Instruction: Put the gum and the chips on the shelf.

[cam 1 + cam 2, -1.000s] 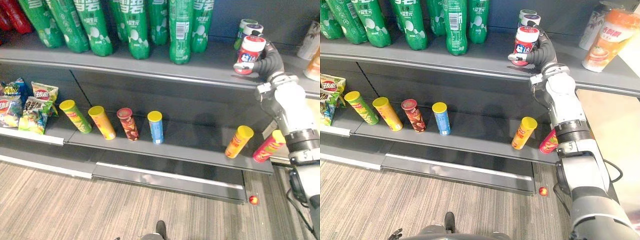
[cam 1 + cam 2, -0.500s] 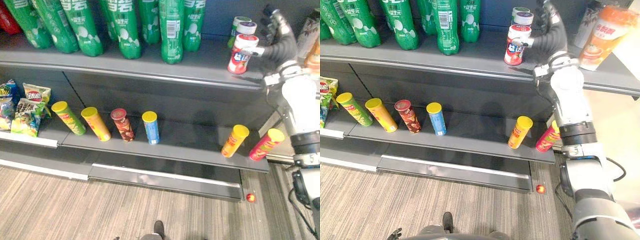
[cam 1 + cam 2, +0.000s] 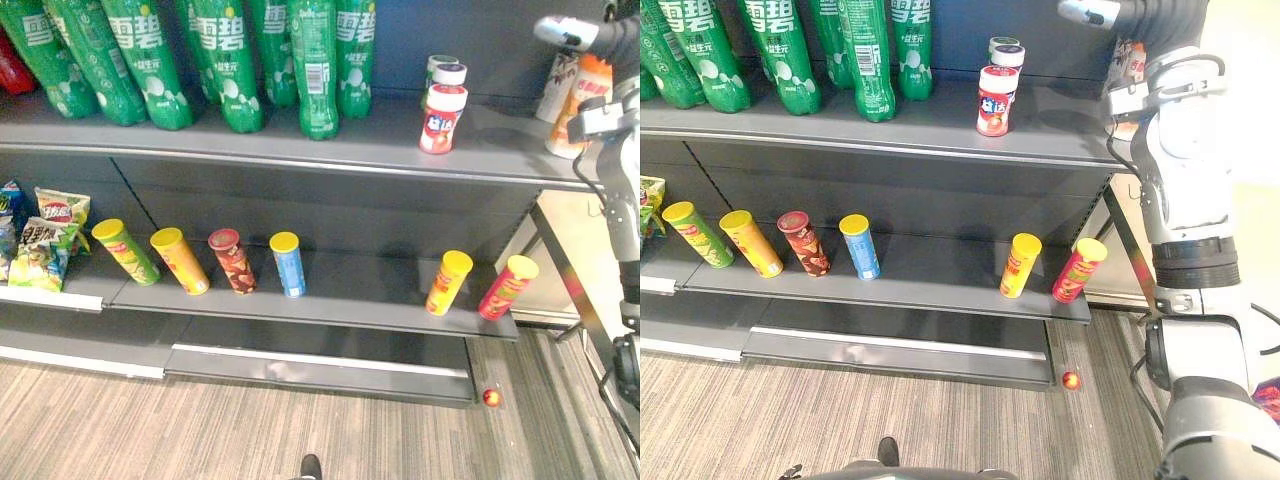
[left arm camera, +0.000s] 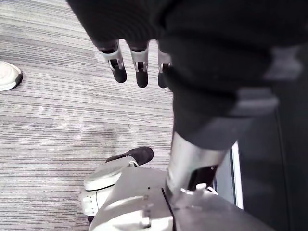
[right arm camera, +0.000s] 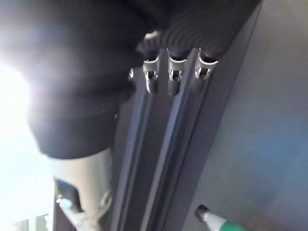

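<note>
The robot's right arm (image 3: 1185, 190) stands upright on the right side. Its right hand (image 3: 1092, 13) is at the very top, with fingers (image 5: 174, 77) straight and empty. The left hand (image 4: 137, 67) hangs low, its fingers relaxed and pointing down, holding nothing.

Green bottles (image 3: 228, 70) stand upright; red ball (image 3: 490, 397) on carpet (image 3: 150, 425).

Silver-grey right arm (image 3: 1183, 190), dark-ribbed right hand (image 5: 173, 72)

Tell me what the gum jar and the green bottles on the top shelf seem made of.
Gum jar: probably plastic, glossy, with a smooth lid and printed wrap. Green bottles: likely translucent tinted plastic, shiny, catching highlights along their sides.
</note>
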`<state>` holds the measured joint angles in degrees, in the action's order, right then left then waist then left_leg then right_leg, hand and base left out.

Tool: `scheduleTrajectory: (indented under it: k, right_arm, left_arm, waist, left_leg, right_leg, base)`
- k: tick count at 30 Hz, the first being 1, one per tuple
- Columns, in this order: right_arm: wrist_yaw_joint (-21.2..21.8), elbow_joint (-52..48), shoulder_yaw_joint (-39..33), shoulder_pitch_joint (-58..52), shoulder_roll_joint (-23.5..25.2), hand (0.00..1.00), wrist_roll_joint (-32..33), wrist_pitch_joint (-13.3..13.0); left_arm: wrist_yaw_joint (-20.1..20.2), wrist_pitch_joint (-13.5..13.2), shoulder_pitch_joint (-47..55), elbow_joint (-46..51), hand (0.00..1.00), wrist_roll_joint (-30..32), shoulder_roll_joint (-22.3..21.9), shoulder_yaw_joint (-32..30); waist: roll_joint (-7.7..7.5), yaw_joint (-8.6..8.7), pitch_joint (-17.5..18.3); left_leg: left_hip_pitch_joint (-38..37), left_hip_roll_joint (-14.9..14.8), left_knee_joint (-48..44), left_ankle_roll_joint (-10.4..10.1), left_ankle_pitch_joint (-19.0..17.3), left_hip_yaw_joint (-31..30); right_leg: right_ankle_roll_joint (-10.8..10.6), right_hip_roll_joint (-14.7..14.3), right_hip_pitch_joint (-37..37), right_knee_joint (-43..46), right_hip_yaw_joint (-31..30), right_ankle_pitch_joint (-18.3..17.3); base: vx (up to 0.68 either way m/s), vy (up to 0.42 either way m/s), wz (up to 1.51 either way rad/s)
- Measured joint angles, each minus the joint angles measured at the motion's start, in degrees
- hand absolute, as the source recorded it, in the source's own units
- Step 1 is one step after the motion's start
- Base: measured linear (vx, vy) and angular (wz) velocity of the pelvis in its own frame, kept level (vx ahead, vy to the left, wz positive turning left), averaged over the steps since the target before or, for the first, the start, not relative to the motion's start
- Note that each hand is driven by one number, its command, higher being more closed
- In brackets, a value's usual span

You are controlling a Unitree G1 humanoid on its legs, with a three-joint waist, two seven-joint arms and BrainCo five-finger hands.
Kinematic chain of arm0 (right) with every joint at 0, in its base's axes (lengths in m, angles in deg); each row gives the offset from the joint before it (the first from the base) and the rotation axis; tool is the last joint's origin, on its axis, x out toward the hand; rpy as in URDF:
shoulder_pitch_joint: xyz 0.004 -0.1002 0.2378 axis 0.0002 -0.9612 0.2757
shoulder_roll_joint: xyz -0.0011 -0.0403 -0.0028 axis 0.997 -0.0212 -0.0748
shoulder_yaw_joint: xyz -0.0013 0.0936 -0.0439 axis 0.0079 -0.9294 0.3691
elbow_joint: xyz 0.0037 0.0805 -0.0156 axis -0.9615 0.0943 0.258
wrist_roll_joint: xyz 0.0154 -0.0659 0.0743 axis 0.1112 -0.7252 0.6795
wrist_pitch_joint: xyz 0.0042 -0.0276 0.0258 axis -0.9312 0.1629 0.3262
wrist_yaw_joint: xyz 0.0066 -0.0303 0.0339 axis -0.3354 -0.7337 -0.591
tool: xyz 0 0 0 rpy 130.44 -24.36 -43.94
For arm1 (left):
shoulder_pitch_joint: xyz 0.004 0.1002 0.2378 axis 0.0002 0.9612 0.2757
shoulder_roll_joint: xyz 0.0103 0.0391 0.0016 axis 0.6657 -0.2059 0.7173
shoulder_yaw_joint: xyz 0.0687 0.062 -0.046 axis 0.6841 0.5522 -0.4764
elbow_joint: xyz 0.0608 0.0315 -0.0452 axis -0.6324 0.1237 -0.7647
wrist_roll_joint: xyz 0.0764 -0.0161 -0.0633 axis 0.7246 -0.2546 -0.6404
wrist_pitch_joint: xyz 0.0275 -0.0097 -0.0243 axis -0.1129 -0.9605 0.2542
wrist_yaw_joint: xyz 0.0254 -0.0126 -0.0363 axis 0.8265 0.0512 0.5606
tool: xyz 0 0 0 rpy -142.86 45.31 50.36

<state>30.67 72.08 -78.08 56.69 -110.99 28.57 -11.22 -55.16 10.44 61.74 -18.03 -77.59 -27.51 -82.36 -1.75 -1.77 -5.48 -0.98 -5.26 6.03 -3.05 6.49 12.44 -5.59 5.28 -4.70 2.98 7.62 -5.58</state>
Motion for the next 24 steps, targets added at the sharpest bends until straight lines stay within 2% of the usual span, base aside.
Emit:
scheduleTrajectory:
  k: [3,7,10,12,14,16,19,22,24]
  right_arm:
    - [1.33,-9.31,-2.07,-6.59,3.15,0.00,1.11,-0.21]
    - [7.57,-21.13,-1.85,-20.89,9.42,0.00,2.20,1.46]
    - [12.09,-23.75,0.04,-28.20,12.75,0.00,2.62,2.47]
    - [15.45,-24.81,1.71,-32.76,14.94,0.00,4.90,3.90]
    - [18.94,-26.57,5.38,-40.74,17.41,0.00,9.68,7.41]
    - [21.63,-26.63,9.41,-46.43,18.49,0.00,11.46,9.62]
    - [25.05,-26.92,12.92,-52.50,19.04,0.00,11.46,9.60]
    - [25.25,-27.27,13.68,-55.63,19.38,0.00,11.50,8.97]
    - [25.26,-25.51,17.32,-59.14,21.25,0.00,10.98,8.41]
  left_arm:
    - [-0.06,-0.17,0.11,-0.78,0.00,0.00,0.67,0.02]
    - [-0.42,-1.10,-0.22,-2.23,0.00,0.00,1.04,0.02]
    - [-1.06,-1.82,-0.07,-2.32,0.00,-0.04,0.94,0.01]
    - [-1.43,-2.20,0.24,-2.35,0.00,-0.27,0.87,0.01]
    - [-2.20,-2.29,0.22,-3.04,0.00,-0.58,0.58,0.00]
    - [-2.40,-2.35,0.31,-3.64,0.00,-0.66,0.54,0.00]
    - [-2.79,-2.34,0.42,-3.97,0.00,-2.38,0.52,0.01]
    - [-3.38,-2.35,0.51,-3.99,0.00,-2.79,0.59,0.30]
    - [-3.56,-2.33,0.75,-4.06,0.00,-3.62,0.80,0.58]
  waist:
    - [-0.96,0.10,0.64]
    - [-1.96,0.42,1.40]
    - [-2.00,1.34,1.44]
    - [-1.95,1.65,1.58]
    - [-1.84,1.72,2.14]
    - [-1.85,1.76,2.15]
    - [-1.86,1.95,2.15]
    - [-2.22,2.35,2.44]
    - [-2.20,2.53,2.42]
  left_leg:
    - [0.06,-0.08,0.00,-0.22,-0.20,1.13]
    - [-0.25,-0.24,-0.01,-0.12,-0.12,2.29]
    - [-0.51,-0.41,0.00,-0.16,-0.14,2.60]
    - [-0.71,-0.66,0.00,-0.28,-0.24,2.90]
    - [-0.69,-0.95,0.00,-0.70,-0.65,3.53]
    - [-1.08,-1.14,-0.01,-0.71,-0.69,4.11]
    - [-0.85,-1.21,0.00,-0.66,-0.70,4.34]
    - [-0.08,-1.19,-0.01,-0.57,-0.71,4.34]
    - [-0.15,-1.11,-0.01,-0.52,-0.75,4.45]
  right_leg:
    - [0.04,-0.01,0.51,0.16,-0.85,0.03]
    - [0.36,-0.14,0.52,0.34,-1.92,0.44]
    - [0.43,-0.28,0.61,0.70,-2.33,0.45]
    - [0.50,-0.47,1.13,1.09,-3.07,0.41]
    - [0.58,-0.67,1.59,1.19,-3.62,0.36]
    - [0.68,-0.81,1.73,1.23,-4.20,0.26]
    - [0.98,-0.91,2.22,1.31,-4.67,0.01]
    - [0.64,-0.90,3.02,1.37,-4.76,-0.02]
    - [0.59,-0.85,2.97,1.39,-4.79,-0.06]
  base:
    - [0.05,0.010,-0.14]
    - [0.07,-0.002,-0.14]
    - [0.01,0.001,-0.08]
    - [-0.02,0.002,-0.17]
    - [-0.02,0.005,-0.18]
    - [-0.03,0.006,-0.13]
    - [-0.03,0.007,-0.08]
    - [0.00,0.000,0.00]
    - [0.04,0.011,-0.02]
